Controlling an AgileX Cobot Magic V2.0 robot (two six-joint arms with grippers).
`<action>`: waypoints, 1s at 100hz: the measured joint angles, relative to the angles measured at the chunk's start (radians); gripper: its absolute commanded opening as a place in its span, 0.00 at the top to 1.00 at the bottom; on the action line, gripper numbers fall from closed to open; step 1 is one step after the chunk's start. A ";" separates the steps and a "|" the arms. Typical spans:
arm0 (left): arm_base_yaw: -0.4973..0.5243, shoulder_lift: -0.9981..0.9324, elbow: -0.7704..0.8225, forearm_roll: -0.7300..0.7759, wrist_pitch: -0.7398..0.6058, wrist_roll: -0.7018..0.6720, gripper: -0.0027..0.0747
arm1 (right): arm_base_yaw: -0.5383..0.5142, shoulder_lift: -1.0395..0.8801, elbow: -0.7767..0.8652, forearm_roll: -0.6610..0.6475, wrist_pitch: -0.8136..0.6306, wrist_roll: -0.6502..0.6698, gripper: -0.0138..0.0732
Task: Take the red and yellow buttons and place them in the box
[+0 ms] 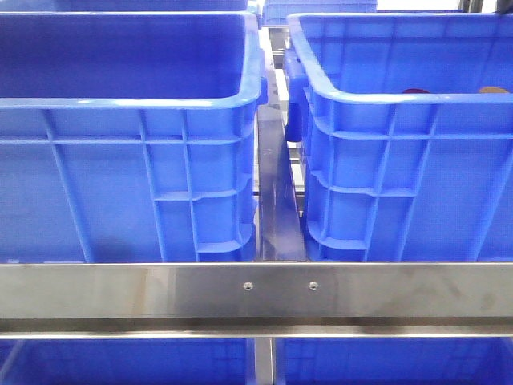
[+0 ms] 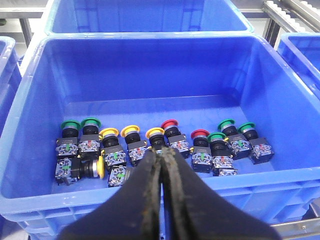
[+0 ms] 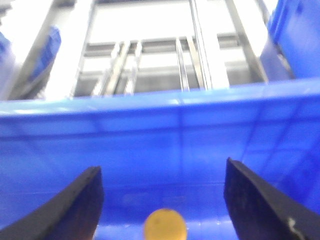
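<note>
In the left wrist view a blue crate [image 2: 30, 125] holds a row of push buttons with black bodies: yellow-capped ones [image 2: 131, 132], red-capped ones [image 2: 200, 134] and green-capped ones [image 2: 90, 122]. My left gripper [image 2: 162, 152] is shut and empty, over the crate's near rim, its tips pointing at a yellow button [image 2: 155, 133]. My right gripper [image 3: 162, 167] is open inside a blue crate [image 3: 160, 135], with a round orange-yellow button top [image 3: 165, 225] between its fingers, not touched. In the front view a red top [image 1: 415, 91] and an orange top [image 1: 487, 88] peek over the right crate's rim [image 1: 385, 98]. Only a dark tip of my right gripper shows there, at the top right edge.
A second large blue crate [image 1: 120, 104] stands at the front left, its floor hidden. A steel rail [image 1: 256, 293] runs across the front, with a gap and metal divider [image 1: 276, 192] between the crates. More blue crates [image 2: 145, 15] stand behind and beside the button crate.
</note>
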 measured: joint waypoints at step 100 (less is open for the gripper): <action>0.000 0.000 0.000 0.000 0.000 0.000 0.99 | 0.000 -0.999 0.634 -0.006 0.094 -0.002 0.39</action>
